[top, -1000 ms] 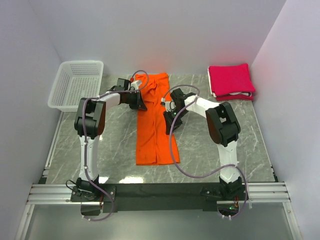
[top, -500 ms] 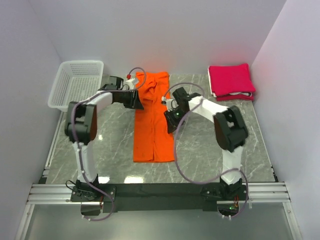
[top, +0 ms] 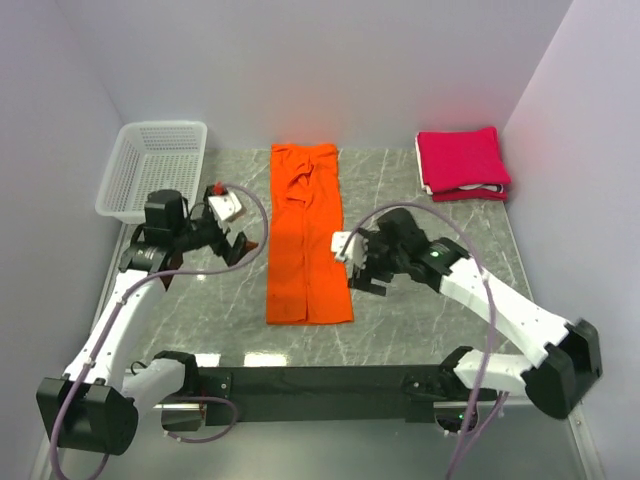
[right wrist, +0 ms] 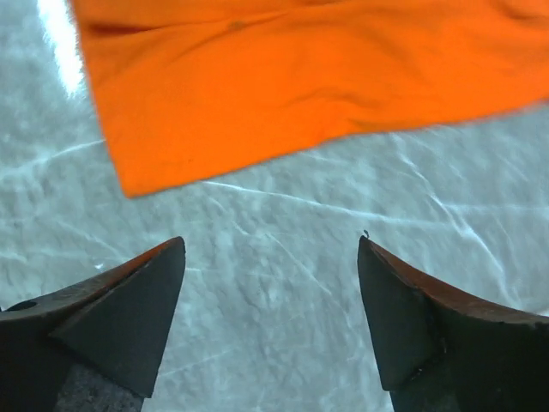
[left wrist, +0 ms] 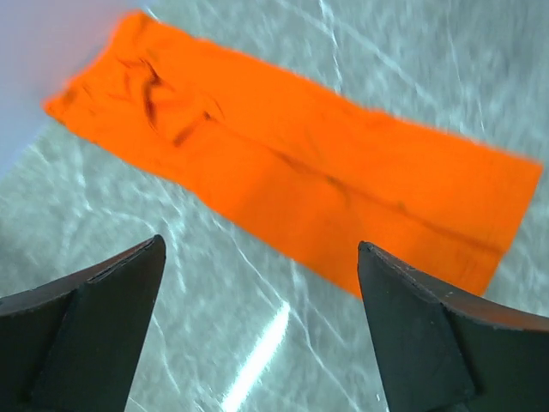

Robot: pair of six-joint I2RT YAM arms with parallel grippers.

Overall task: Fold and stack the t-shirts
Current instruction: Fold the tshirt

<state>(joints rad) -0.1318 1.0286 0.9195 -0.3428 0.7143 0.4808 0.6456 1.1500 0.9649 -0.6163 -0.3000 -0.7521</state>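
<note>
The bright orange t-shirt (top: pixel 306 232) lies flat as a long narrow strip down the middle of the marble table; it also fills the upper part of the left wrist view (left wrist: pixel 292 163) and the right wrist view (right wrist: pixel 300 77). A stack of folded crimson-pink t-shirts (top: pixel 462 162) with a white layer sits at the back right. My left gripper (top: pixel 240 244) hangs open to the left of the orange shirt, holding nothing (left wrist: pixel 257 326). My right gripper (top: pixel 360 270) stands open just right of the shirt's lower part, over bare table (right wrist: pixel 270 326).
A white mesh basket (top: pixel 153 168) stands at the back left corner. White walls close the table on three sides. Cables loop from both arms above the tabletop (top: pixel 400 190).
Both grippers have let go of the orange shirt's upper part, opened, and risen, the left one also moving a bit to the left, the right one a bit to the right. The shirt now lies flat.
</note>
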